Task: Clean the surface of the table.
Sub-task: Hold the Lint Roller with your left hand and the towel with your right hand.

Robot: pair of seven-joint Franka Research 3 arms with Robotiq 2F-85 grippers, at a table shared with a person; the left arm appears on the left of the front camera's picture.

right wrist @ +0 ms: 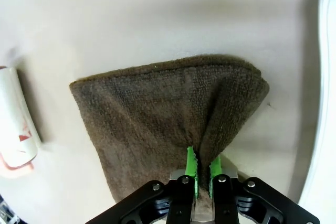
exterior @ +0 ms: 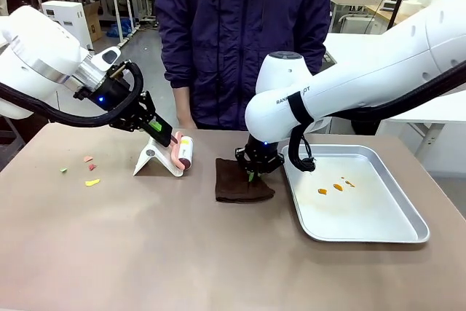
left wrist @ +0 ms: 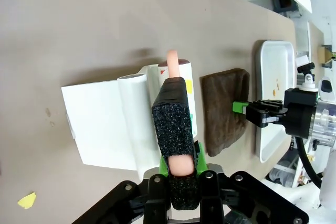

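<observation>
Front view: tabletop (exterior: 145, 253) spans the frame. Toward its far edge, mid-width, right gripper (exterior: 252, 174) jaws are clamped on a brown cloth (exterior: 237, 189). Left gripper (exterior: 166, 136) jaws are clamped on the lint roller (exterior: 186, 154) handle. 4 paper scraps (exterior: 92, 182) lie near the left edge.

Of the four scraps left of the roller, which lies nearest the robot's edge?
The yellow scrap; the red scrap, pink scrap and green scrap lie farther toward the person.

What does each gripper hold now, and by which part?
Left gripper holds the lint roller by its pink handle; right gripper pinches a fold of the brown cloth.
</observation>
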